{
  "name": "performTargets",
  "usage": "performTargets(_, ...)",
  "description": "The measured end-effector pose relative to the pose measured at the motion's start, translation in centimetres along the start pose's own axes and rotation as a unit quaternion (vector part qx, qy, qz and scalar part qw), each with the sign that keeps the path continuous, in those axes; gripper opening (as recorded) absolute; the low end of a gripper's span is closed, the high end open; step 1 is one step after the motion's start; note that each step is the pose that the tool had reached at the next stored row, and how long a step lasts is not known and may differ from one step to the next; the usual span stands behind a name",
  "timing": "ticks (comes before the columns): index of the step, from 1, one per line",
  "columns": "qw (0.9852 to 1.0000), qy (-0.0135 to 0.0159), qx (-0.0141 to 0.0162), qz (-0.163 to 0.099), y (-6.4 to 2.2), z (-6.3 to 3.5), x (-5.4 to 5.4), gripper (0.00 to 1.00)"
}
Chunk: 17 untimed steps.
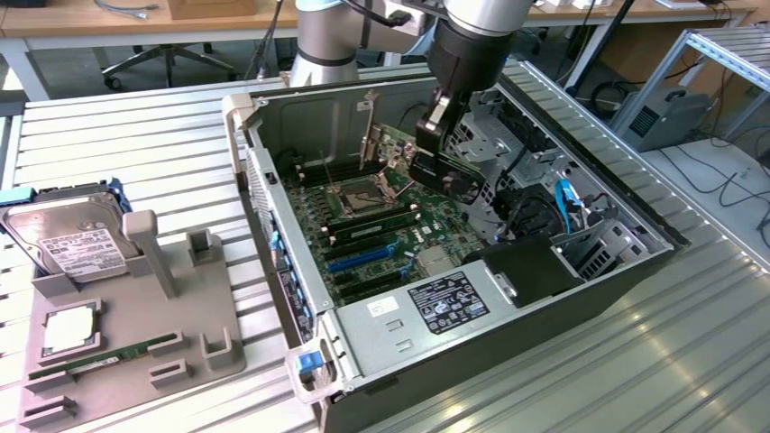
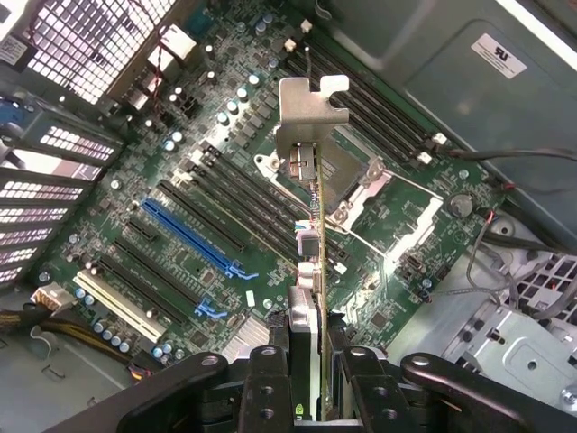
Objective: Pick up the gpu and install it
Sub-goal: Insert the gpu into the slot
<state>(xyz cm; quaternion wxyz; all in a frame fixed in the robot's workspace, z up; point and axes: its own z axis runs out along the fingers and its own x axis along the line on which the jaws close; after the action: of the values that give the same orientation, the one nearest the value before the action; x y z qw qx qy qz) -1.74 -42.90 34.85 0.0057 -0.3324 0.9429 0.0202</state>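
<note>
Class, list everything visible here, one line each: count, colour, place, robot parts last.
table: one, silver slatted metal, under everything
computer case: one, dark grey, open, centre of table
motherboard: one, green, inside the case
gpu: one, dark with silver bracket, above the motherboard
holder tray: one, grey, exterior view's left
hard drive: one, silver, white label, propped on tray
RAM stick: one, green, lying on tray
processor chip: one, silver, lying on tray
arm: one, silver and black, above the case
gripper: one, black, shut on the gpu
</note>
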Motion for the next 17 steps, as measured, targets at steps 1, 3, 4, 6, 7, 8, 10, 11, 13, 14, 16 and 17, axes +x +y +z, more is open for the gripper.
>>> performTargets(1, 1.0, 0.0, 0.0, -0.001, 0.0, 0.0, 0.0, 0.27)
performTargets(3, 1.0, 0.0001, 0.0, -0.002, 0.0, 0.0, 0.0, 0.27)
performTargets(4, 1.0, 0.0001, -0.0001, -0.003, 0.0, 0.0, 0.0, 0.27)
performTargets(6, 1.0, 0.0002, -0.0001, -0.004, 0.0, 0.0, 0.0, 0.27)
performTargets(7, 1.0, 0.0002, -0.0001, -0.005, 0.0, 0.0, 0.0, 0.27)
performTargets(8, 1.0, 0.0002, -0.0001, -0.006, 0.0, 0.0, 0.0, 0.27)
performTargets(10, 1.0, 0.0002, -0.0002, -0.007, 0.0, 0.0, 0.0, 0.27)
performTargets(11, 1.0, 0.0002, -0.0002, -0.008, 0.0, 0.0, 0.0, 0.27)
performTargets(13, 1.0, 0.0003, -0.0002, -0.009, 0.0, 0.0, 0.0, 0.27)
performTargets(14, 1.0, 0.0003, -0.0003, -0.01, 0.0, 0.0, 0.0, 0.27)
performTargets(16, 0.9999, 0.0003, -0.0003, -0.011, 0.0, 0.0, 0.0, 0.27)
performTargets(17, 0.9999, 0.0004, -0.0003, -0.011, 0.0, 0.0, 0.0, 0.27)
